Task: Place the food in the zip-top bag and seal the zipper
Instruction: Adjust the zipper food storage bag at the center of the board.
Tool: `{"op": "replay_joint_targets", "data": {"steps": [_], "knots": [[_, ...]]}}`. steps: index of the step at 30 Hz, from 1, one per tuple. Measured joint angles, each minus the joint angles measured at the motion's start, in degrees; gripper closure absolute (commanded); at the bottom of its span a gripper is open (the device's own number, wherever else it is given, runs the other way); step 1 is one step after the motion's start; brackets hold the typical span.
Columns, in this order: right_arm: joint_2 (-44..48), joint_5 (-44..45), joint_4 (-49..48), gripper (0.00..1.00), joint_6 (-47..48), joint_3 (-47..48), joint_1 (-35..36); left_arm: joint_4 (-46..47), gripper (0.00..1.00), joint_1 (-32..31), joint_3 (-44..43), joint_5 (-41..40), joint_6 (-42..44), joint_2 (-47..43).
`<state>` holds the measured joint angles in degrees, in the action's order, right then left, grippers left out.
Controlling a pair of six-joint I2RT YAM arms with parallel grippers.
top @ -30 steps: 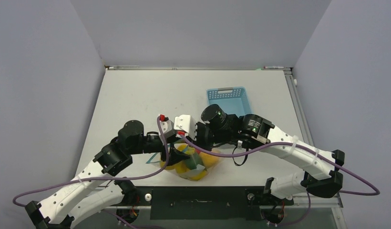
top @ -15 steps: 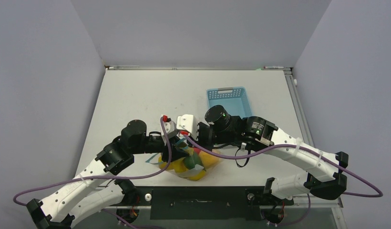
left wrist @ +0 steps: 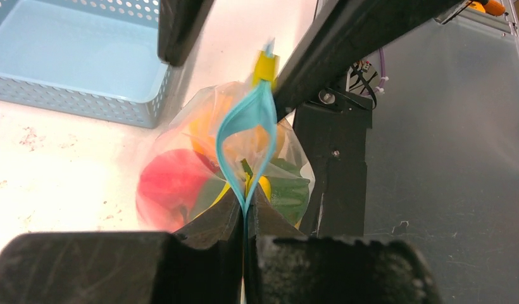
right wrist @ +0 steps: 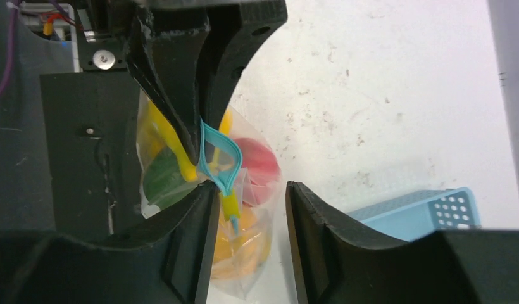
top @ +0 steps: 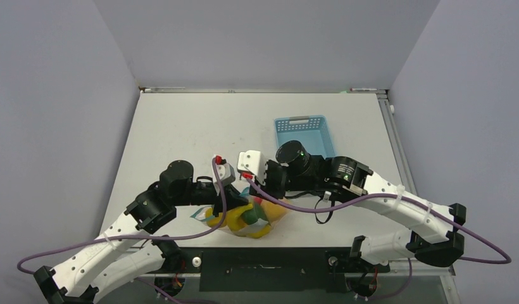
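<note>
Bag (top: 250,218): clear, crinkly; sits at the near edge of the table (top: 193,133), between the two grippers.
Food (left wrist: 171,183): inside the bag; red, orange, yellow and dark green pieces show through the plastic, packed against one another.
Zipper (left wrist: 247,120): light-blue strip along the bag's mouth; the two halves meet at both ends and bow apart in the middle, leaving a leaf-shaped gap.
Slider (left wrist: 266,65): small, yellow, at the zipper end nearer the right gripper.
Left gripper (left wrist: 244,215): fingers pressed together on the zipper's left end, the strip pinched between the tips.
Right gripper (right wrist: 252,190): fingers spread, nothing clamped; the zipper's end and the slider lie just beside one finger, the other finger well clear of the strip.
Basket (top: 299,118): light-blue, perforated walls, rectangular; stands farther back on the table, beyond the right gripper, apart from the bag.
</note>
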<state>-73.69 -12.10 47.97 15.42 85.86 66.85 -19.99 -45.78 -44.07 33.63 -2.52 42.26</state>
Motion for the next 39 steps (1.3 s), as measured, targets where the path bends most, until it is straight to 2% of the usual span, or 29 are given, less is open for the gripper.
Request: {"op": "replay_joint_targets", "data": {"steps": [2,13,20,26,39], "knots": [[1.8,0.7,-1.7,0.45,0.5,-1.7,0.0,-0.4,1.00,0.0,0.0,0.1,0.0,-0.3],[16.7,-1.6,-14.4,0.31,4.8,-16.8,0.0,-0.9,1.00,0.0,0.0,0.8,0.0,-2.6],[24.6,-5.6,-24.1,0.29,6.0,-29.6,0.0,-0.8,1.00,0.0,0.0,1.9,0.0,-4.3],[25.1,-7.5,-31.9,0.33,4.6,-32.0,0.0,-0.8,1.00,0.0,0.0,3.1,0.0,-5.9],[20.6,-11.8,-40.3,0.59,0.4,-34.9,0.0,-0.8,1.00,0.0,0.0,4.2,-0.2,-7.5]]}}
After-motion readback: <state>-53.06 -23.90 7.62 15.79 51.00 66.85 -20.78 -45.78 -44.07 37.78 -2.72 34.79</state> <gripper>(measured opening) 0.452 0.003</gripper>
